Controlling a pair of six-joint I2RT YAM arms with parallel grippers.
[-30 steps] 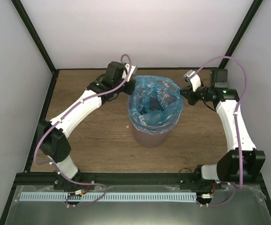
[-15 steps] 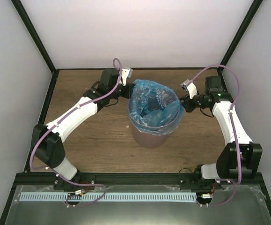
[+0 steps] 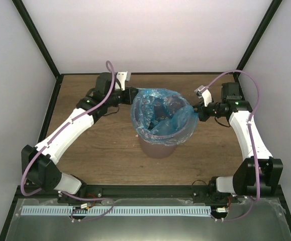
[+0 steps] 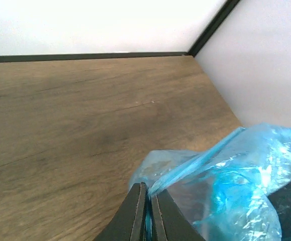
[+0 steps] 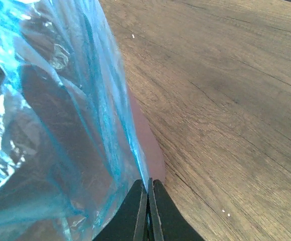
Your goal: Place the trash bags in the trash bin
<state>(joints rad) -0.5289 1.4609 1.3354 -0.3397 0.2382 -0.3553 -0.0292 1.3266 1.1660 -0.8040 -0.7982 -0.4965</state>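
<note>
The light-blue trash bag (image 3: 161, 116) hangs open over the mauve-brown trash bin (image 3: 158, 149), its mouth stretched wider than the bin's rim. My left gripper (image 3: 133, 95) is shut on the bag's upper left edge; in the left wrist view the blue film (image 4: 220, 170) runs into the pinched fingers (image 4: 148, 201). My right gripper (image 3: 196, 107) is shut on the bag's right edge. In the right wrist view the film (image 5: 75, 125) stretches from the closed fingertips (image 5: 148, 188), with a strip of the bin's side (image 5: 148, 140) showing beside it.
The wooden table (image 3: 100, 140) is bounded by a black frame and white walls. The back edge (image 4: 85, 56) lies just behind the left gripper, and the right wall stands close to the right arm (image 3: 251, 135).
My left gripper has pulled its edge of the bag leftward, widening the mouth. The right gripper has held nearly still over the last half second after drawing slightly toward the bin.
</note>
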